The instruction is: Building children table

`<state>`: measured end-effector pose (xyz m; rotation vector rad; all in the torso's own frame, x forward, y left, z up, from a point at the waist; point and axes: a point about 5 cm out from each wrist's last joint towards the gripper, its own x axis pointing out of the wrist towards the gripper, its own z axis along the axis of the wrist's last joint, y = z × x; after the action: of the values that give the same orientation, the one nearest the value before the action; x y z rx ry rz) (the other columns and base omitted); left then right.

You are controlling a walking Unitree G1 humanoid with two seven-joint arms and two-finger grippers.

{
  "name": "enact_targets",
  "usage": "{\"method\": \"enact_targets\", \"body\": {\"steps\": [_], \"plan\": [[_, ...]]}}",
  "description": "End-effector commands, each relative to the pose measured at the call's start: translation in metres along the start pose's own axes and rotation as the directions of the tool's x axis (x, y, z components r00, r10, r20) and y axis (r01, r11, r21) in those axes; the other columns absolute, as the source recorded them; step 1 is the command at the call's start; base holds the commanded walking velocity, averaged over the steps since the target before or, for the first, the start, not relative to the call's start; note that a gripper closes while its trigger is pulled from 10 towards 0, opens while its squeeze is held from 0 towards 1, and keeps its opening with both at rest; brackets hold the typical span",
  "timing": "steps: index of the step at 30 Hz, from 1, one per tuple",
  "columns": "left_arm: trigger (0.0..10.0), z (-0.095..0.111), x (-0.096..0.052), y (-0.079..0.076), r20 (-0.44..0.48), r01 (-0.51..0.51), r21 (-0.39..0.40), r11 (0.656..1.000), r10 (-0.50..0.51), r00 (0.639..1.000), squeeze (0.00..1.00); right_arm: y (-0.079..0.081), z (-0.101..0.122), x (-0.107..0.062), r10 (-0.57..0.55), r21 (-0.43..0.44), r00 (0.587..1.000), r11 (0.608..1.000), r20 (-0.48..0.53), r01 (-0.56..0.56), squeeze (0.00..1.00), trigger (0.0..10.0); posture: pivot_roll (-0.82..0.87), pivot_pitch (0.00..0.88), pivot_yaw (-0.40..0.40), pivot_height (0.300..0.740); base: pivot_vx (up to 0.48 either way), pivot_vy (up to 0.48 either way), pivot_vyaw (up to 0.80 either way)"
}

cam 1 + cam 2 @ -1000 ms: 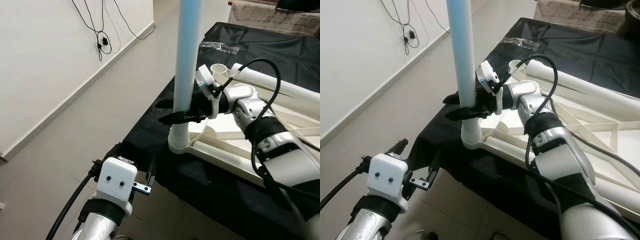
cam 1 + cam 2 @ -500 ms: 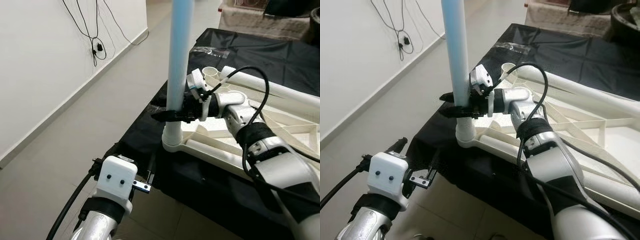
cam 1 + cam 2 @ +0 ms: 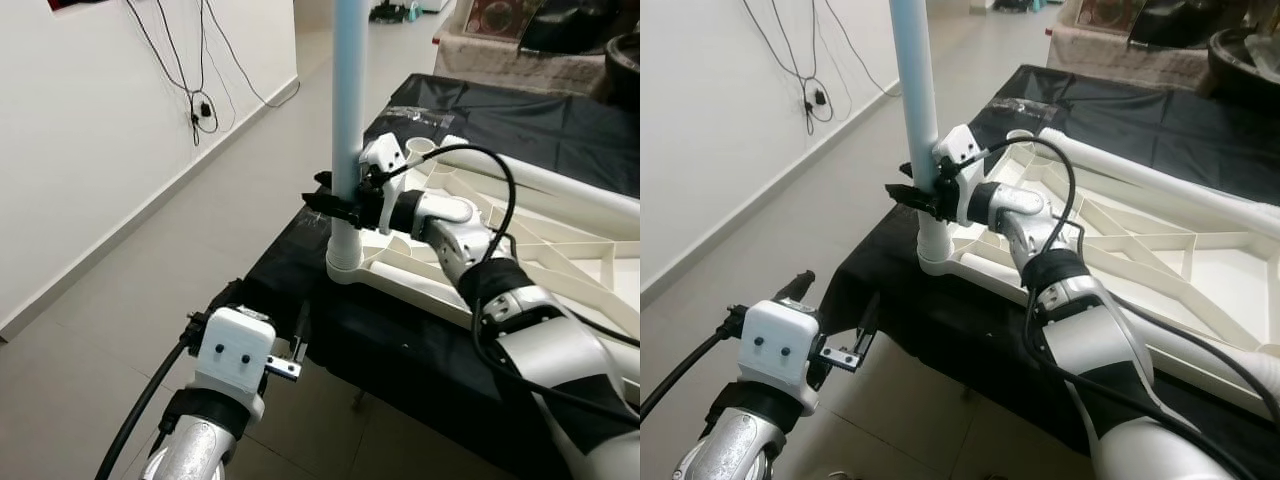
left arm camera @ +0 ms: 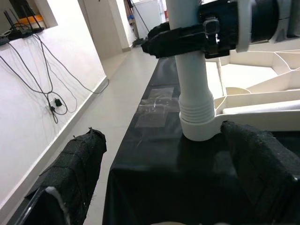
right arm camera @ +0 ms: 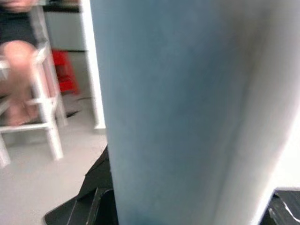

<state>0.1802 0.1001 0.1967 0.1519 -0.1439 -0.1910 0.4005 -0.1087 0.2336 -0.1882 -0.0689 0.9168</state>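
A pale blue-white table leg (image 3: pixel 347 110) stands upright, its foot seated in a corner socket (image 3: pixel 344 266) of the white ribbed tabletop (image 3: pixel 560 262), which lies upside down on a black cloth. My right gripper (image 3: pixel 333 196) is shut on the leg just above the socket; in the right wrist view the leg (image 5: pixel 187 112) is close up. My left gripper (image 3: pixel 266 302) hangs low in front of the table edge, open and holding nothing. Its padded fingers (image 4: pixel 77 168) frame the socket (image 4: pixel 199 126). A second leg (image 3: pixel 560 182) lies along the tabletop's far side.
The black cloth (image 3: pixel 500 110) covers the work table, and a clear plastic bag (image 3: pixel 412 112) lies on it at the back. Tiled floor (image 3: pixel 150 250) spreads to the left, up to a white wall with hanging cables (image 3: pixel 200 100). A person sits on a white stool (image 5: pixel 28 103).
The whole picture has shifted as the head moved. My right gripper stays shut on the upright leg above the socket. The left arm holds the same pose.
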Motion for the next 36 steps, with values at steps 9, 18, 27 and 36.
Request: {"method": "enact_targets", "body": {"steps": [9, 18, 27, 36], "plan": [[10.0, -0.002, 0.003, 0.004, 0.008, -0.016, 0.012, 1.0, 0.016, 1.0, 0.0, -0.004, -0.056, -0.008, -0.431, 0.124, 0.87, 0.875, -0.241, 0.468, 0.0, 10.0, 0.08, 0.142, 0.007, 0.74, 0.0, 0.0, 0.0], [10.0, -0.004, 0.008, 0.006, 0.021, -0.017, 0.021, 1.0, 0.016, 1.0, 0.0, 0.017, -0.058, 0.0, -0.784, 0.141, 0.6, 0.583, -0.161, 0.8, 0.0, 10.0, 0.07, 0.117, 0.004, 0.74, 0.0, 0.0, 0.0], [10.0, -0.005, 0.011, 0.006, 0.027, -0.016, 0.029, 0.999, 0.015, 1.0, 0.0, 0.029, -0.049, -0.001, -0.936, 0.092, 0.343, 0.335, -0.084, 0.938, 0.0, 10.0, 0.08, 0.1, 0.008, 0.74, 0.0, 0.0, 0.0], [10.0, -0.006, 0.01, 0.008, 0.031, -0.014, 0.037, 0.999, 0.012, 0.999, 0.0, 0.047, -0.032, 0.011, -0.985, -0.008, 0.174, 0.174, -0.018, 0.985, 0.0, 10.0, 0.08, 0.089, 0.005, 0.74, 0.0, 0.0, 0.0]]}}
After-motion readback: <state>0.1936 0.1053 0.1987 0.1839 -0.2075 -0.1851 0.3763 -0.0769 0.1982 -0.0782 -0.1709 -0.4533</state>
